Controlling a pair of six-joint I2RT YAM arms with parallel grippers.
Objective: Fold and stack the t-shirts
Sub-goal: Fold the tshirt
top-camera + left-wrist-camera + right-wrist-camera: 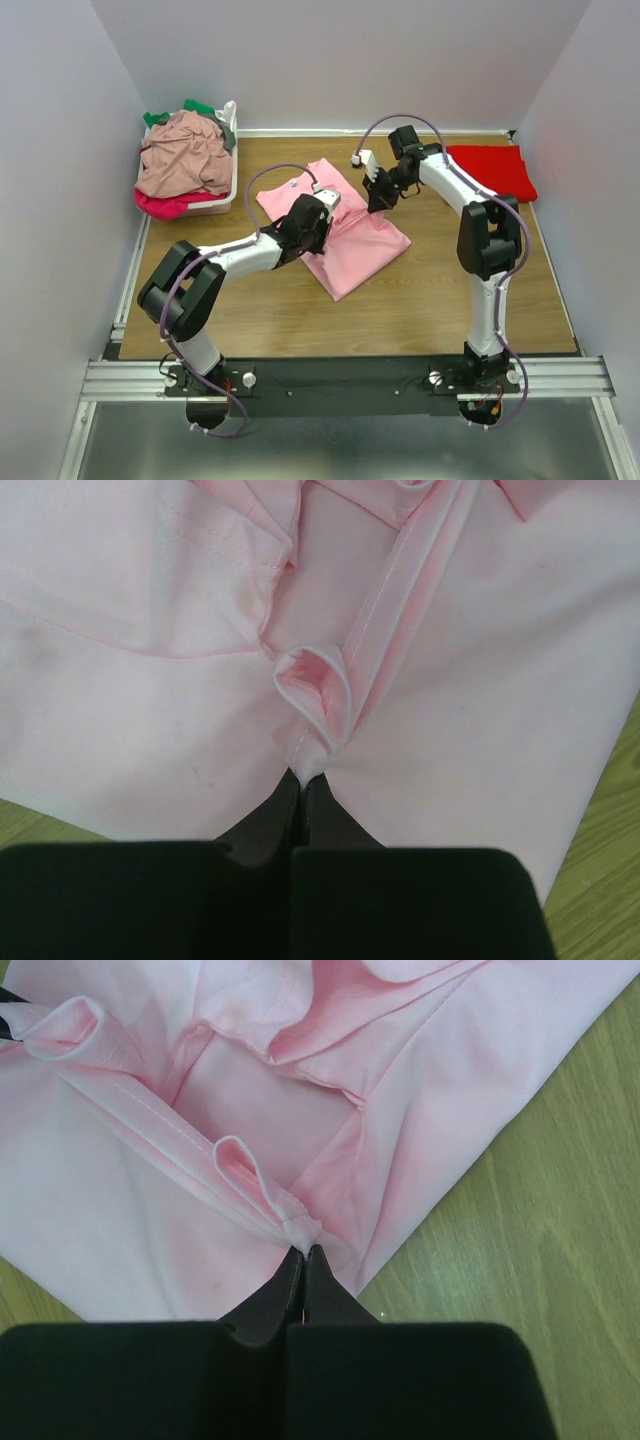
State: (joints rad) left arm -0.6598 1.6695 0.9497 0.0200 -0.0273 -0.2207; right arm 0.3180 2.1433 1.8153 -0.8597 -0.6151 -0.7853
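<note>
A light pink t-shirt (352, 250) lies partly folded in the middle of the wooden table. My left gripper (328, 203) is shut on a bunched bit of its hem (312, 685), pinched at the fingertips (303, 772). My right gripper (378, 196) is shut on the same hem further along (250, 1175), the cloth knotted at its tips (303, 1248). Between the two grips the hem runs taut. A bright red t-shirt (490, 168) lies folded flat at the back right. More t-shirts are heaped in the basket: dusty rose (185, 155), magenta (160, 205), green (200, 105).
The white plastic basket (231, 112) stands at the back left against the wall. Bare wood (450, 290) shows to the right of the pink shirt and in front of it. White walls close in the table on three sides.
</note>
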